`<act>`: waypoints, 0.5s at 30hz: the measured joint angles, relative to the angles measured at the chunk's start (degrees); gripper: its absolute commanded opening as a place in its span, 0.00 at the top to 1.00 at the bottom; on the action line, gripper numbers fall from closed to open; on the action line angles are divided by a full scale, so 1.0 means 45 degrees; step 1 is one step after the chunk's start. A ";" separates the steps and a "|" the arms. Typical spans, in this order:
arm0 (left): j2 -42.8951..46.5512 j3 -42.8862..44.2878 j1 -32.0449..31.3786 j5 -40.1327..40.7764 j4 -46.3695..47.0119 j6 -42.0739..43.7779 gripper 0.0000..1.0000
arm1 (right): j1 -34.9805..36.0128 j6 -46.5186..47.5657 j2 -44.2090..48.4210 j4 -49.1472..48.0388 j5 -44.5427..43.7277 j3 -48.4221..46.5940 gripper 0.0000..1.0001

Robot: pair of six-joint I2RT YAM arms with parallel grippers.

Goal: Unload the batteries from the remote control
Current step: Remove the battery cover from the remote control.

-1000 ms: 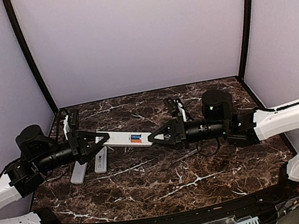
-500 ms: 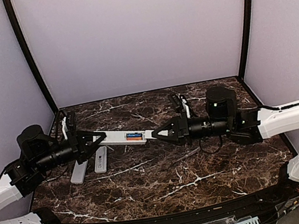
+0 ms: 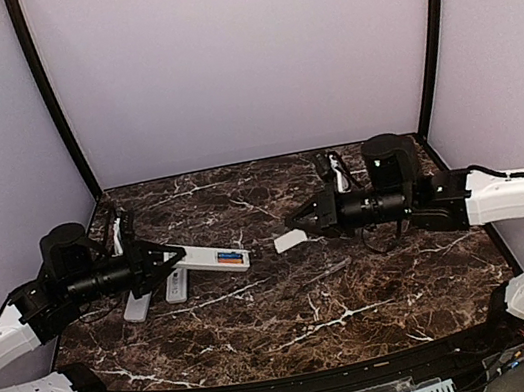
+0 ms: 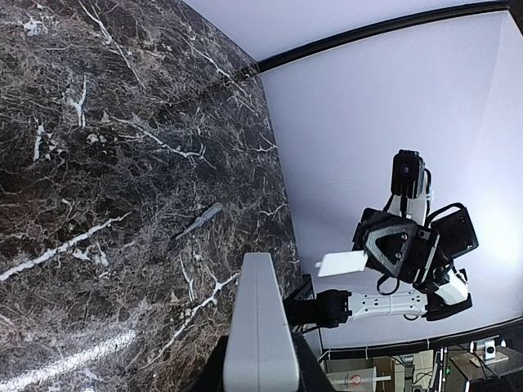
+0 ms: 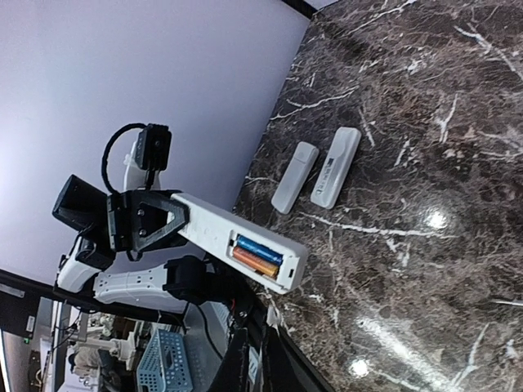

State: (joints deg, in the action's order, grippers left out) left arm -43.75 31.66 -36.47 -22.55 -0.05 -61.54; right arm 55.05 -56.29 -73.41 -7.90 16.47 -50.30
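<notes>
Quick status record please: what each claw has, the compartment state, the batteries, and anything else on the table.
left claw: shut on the remote, held off the table
right claw: shut on the cover, clear of the remote
compartment: open
batteries: one blue, one orange, both seated in the remote
task: batteries not yet out
other: two spare remotes lying flat by the left arm
</notes>
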 measured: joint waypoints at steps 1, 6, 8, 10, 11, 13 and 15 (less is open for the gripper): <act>0.0000 -0.0005 0.0000 0.0024 -0.0107 0.0015 1.00 | -0.0189 0.0238 -0.0010 0.0359 -0.0073 -0.0151 0.94; -0.0019 -0.0005 0.0000 0.0029 -0.0379 0.0117 1.00 | -0.1656 0.1379 -0.0525 0.1409 -0.0306 -0.0695 0.96; -0.0019 -0.0010 0.0000 0.0029 -0.0437 0.0155 1.00 | -0.2210 0.1656 -0.1064 0.1404 -0.0165 -0.0724 0.97; -0.0015 -0.0034 0.0044 0.0029 -0.0452 0.0194 1.00 | -0.2584 0.1894 -0.1715 0.1404 -0.0063 -0.0738 0.97; -0.0015 -0.0063 0.0058 0.0034 -0.0457 0.0199 1.00 | -0.2749 0.2045 -0.2098 0.1433 -0.0024 -0.0753 0.97; -0.0015 -0.0126 0.0073 0.0029 -0.0500 0.0209 1.00 | -0.2924 0.2327 -0.2735 0.1603 -0.0010 -0.0811 0.96; -0.0015 -0.0243 0.0083 0.0024 -0.0520 0.0228 1.00 | -0.2939 0.2565 -0.3089 0.1787 -0.0010 -0.0840 0.94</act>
State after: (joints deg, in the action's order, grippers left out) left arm -43.81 30.57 -36.10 -22.44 -2.39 -60.51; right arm 41.82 -44.75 -87.31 0.14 16.43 -54.08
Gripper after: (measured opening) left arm 0.200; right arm 0.034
